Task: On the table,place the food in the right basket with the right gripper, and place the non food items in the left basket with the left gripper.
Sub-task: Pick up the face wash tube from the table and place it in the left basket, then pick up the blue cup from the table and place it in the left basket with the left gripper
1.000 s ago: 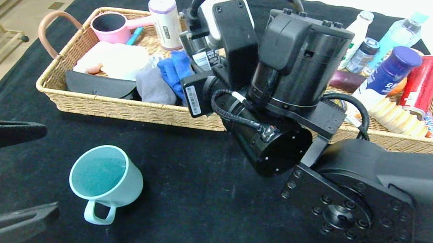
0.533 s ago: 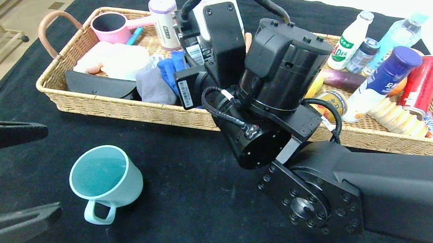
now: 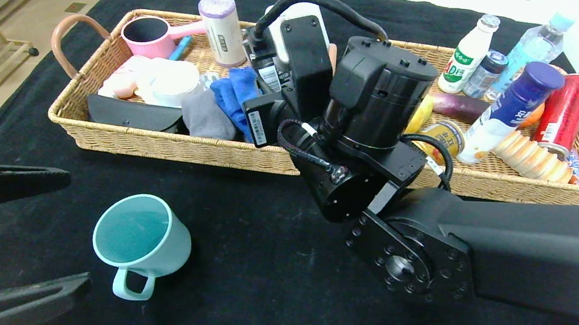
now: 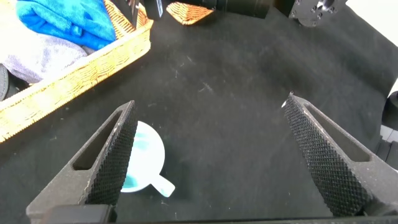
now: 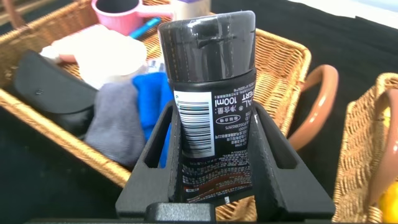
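My right gripper (image 5: 214, 113) is shut on a black tube (image 5: 211, 81) with a barcode label, held upright above the near wall of the left basket (image 5: 287, 62). In the head view the right arm's wrist (image 3: 369, 111) hides both tube and fingers, between the left basket (image 3: 185, 150) and the right basket (image 3: 515, 186). A teal cup (image 3: 143, 235) stands upright on the black table, handle toward me. My left gripper (image 3: 76, 232) hangs open just left of it; in its wrist view the left gripper (image 4: 211, 102) shows the cup (image 4: 144, 155) beside one finger.
The left basket holds a pink ladle cup (image 3: 147, 34), a purple-capped bottle (image 3: 223, 28), blue cloth (image 3: 234, 96), grey cloth (image 3: 206, 115) and a black case (image 3: 131, 113). Bottles, a red can (image 3: 564, 112) and bread (image 3: 533, 158) fill the right basket.
The right arm has shifted slightly left with the black tube. The left gripper and the cup stay put.
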### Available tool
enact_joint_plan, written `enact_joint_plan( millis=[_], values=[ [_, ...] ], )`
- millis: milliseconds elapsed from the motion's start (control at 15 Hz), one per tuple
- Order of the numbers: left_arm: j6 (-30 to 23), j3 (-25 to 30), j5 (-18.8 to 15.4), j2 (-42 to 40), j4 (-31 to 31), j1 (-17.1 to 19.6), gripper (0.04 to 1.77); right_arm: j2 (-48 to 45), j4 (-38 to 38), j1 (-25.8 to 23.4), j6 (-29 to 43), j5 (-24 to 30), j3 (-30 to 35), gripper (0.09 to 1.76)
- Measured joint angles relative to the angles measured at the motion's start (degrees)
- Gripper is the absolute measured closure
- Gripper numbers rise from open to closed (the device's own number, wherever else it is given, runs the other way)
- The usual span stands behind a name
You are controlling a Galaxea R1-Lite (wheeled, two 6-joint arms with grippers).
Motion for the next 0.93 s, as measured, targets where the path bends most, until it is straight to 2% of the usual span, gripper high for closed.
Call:
enact_joint_plan(
  millis=[400, 667, 933],
  values=[
    [-0.02, 0.15, 0.04, 0.39, 0.01, 0.09, 0.09, 0.35, 0.07, -0.5, 0.18, 0.41, 0.13, 1.16],
    [-0.02, 0.34, 0.06, 0.59, -0.21, 0.18, 0.09, 0.4, 0.13, -0.59, 0.24, 0.46, 0.41, 0.76],
    [0.11, 0.41, 0.06, 0.59, -0.21, 0.18, 0.09, 0.27, 0.11, -0.48, 0.21, 0.35, 0.61, 0.51]
  ],
)
